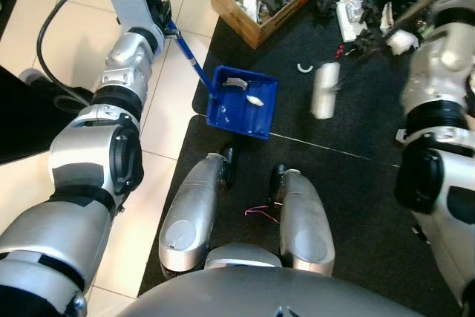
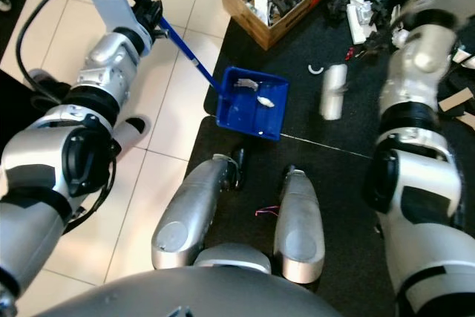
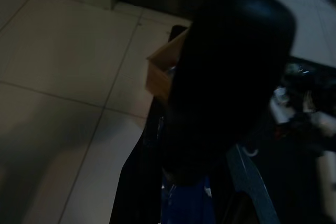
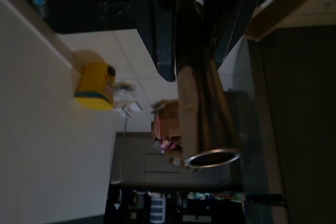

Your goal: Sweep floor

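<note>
A blue dustpan (image 1: 256, 116) rests on the black mat (image 1: 356, 198) in front of my feet, with a few white scraps (image 1: 254, 100) lying in it. Its long blue handle (image 1: 189, 53) slants up and left to my left gripper (image 1: 158, 14), which is shut on it above the tiled floor. In the right wrist view my right gripper (image 4: 195, 35) is shut on a wooden broom stick (image 4: 202, 114) with a metal ring at its end. The same stick (image 1: 419, 4) slants across the litter at the top right. The broom's white head shows blurred beside the dustpan.
An open cardboard box (image 1: 241, 24) full of odds and ends stands at the mat's far edge. Scattered litter (image 1: 356, 12) covers the mat behind the broom head. A black cable (image 1: 44, 35) loops over the pale tiles on the left. My silver legs (image 1: 200, 206) stand on the mat.
</note>
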You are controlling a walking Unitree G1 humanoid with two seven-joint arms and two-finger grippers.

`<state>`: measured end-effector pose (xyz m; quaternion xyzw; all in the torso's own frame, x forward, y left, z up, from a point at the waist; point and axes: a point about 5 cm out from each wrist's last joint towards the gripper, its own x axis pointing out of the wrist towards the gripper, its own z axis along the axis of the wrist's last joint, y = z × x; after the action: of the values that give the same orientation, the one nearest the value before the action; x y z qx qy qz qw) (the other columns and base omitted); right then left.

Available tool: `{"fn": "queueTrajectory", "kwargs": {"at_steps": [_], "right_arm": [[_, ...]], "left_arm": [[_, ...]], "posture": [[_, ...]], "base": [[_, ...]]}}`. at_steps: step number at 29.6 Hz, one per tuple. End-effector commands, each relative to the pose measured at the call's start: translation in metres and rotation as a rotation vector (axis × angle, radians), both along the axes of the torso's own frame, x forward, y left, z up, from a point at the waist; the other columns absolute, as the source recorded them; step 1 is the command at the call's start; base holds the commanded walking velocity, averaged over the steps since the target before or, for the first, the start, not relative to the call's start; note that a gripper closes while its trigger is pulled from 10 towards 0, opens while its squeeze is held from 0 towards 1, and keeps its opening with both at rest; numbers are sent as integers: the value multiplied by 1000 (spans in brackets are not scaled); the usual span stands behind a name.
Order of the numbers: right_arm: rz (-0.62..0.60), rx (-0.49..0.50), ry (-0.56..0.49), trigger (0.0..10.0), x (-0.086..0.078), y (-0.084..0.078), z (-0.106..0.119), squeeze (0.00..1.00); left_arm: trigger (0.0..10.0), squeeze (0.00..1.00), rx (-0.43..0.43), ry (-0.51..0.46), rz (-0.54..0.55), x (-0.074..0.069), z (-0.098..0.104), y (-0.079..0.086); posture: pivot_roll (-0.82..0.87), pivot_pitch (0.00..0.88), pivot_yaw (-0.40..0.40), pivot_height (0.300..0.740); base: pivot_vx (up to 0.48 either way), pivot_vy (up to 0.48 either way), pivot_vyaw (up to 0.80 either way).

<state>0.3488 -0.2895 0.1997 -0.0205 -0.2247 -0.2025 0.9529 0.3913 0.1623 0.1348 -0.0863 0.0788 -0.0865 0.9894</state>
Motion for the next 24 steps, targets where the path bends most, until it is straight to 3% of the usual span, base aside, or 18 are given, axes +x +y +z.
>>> {"fn": "queueTrajectory", "kwargs": {"at_steps": [1,3,5,8,12,24], "right_arm": [[7,12,-2,10000,-4,2,-6,0],[10,11,3,10000,-6,2,-8,0],[45,20,62,10000,-10,10,-26,0],[57,31,114,10000,-14,16,-41,0],[63,40,137,10000,-16,20,-49,0],[90,49,141,10000,-13,28,-44,0]], "left_arm": [[10000,0,-46,-66,16,4,17,6],[10000,0,-56,-82,19,5,21,8],[10000,0,-92,-154,39,8,42,18],[10000,0,-100,-203,36,9,57,21],[10000,0,-111,-231,31,9,66,22],[10000,0,-124,-215,16,5,64,12]], "posture": [[76,153,70,740],[76,153,70,740],[77,147,69,740],[81,145,64,740],[83,146,63,740],[72,143,60,740]], "base": [[0,0,0],[0,0,0],[0,0,0],[0,0,0],[0,0,0],[0,0,0]]}}
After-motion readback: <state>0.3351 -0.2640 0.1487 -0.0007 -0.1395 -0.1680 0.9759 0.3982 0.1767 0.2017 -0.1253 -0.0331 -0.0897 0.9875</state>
